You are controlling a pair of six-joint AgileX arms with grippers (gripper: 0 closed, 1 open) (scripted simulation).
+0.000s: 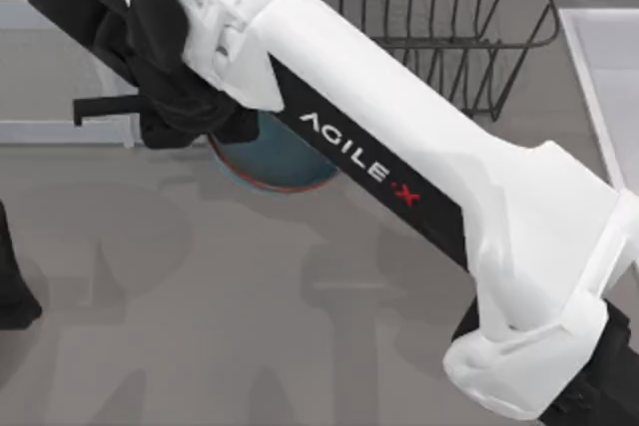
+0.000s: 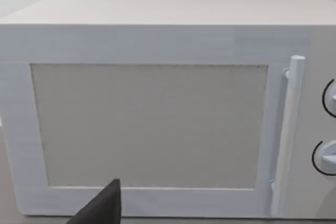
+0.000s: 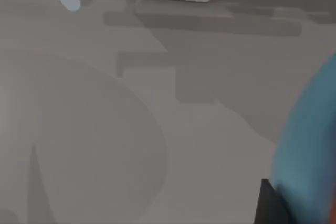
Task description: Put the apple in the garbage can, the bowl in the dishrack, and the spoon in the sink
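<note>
Your right arm [image 1: 399,167] reaches diagonally across the top view, from the near right corner up to the far left, with its white link and the AgileX lettering passing over the middle of the table [image 1: 250,296]. Its right claw [image 1: 185,112] sits at the far left end of that reach, directly at the bowl [image 1: 275,157], whose blue body and reddish-brown rim poke out from under the arm. You cannot tell how far the fingers are spread, because the arm's own housing covers them from above. In the right wrist view the bowl's blue wall [image 3: 310,150] sits right against a dark fingertip [image 3: 270,203], so they look to be touching, though a firm grip is not certain.

The dishrack [image 1: 449,17] stands at the far side, just right of the bowl, and the sink's pale rim [image 1: 594,97] lies at the far right edge.

Your left arm faces the white microwave [image 2: 157,108], with one dark finger [image 2: 102,208] of the left claw visible.
</note>
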